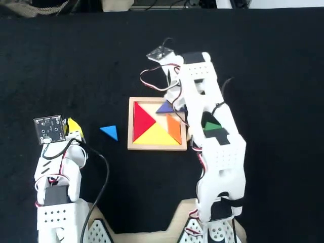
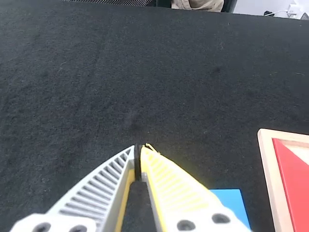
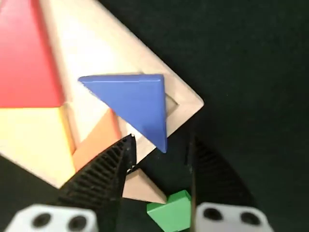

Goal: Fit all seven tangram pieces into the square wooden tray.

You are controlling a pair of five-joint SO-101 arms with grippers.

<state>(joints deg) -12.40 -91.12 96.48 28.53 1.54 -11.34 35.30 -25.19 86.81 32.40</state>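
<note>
Right end effector (image 3: 160, 145) open over tray (image 1: 157, 147); left end effector (image 2: 139, 147) closed; both empty.
It holds red triangle (image 1: 142, 121), yellow triangle (image 1: 158, 135), orange piece (image 1: 174, 126); dark blue triangle (image 3: 135, 99) lies across its corner rim.

We find the right arm (image 1: 223, 152) covering the tray's (image 1: 130, 124) right rim, part of the dark blue triangle (image 1: 164, 108) inside it and much of the green piece (image 1: 211, 125) beside it. Near the tray, the left end effector (image 2: 140, 147) hides part of the light blue triangle (image 2: 231, 200).

Black cloth (image 1: 61, 61) spreads throughout; a pale wooden board (image 1: 147, 237) sits at its near edge, perhaps cables (image 1: 152, 6) beyond.
</note>
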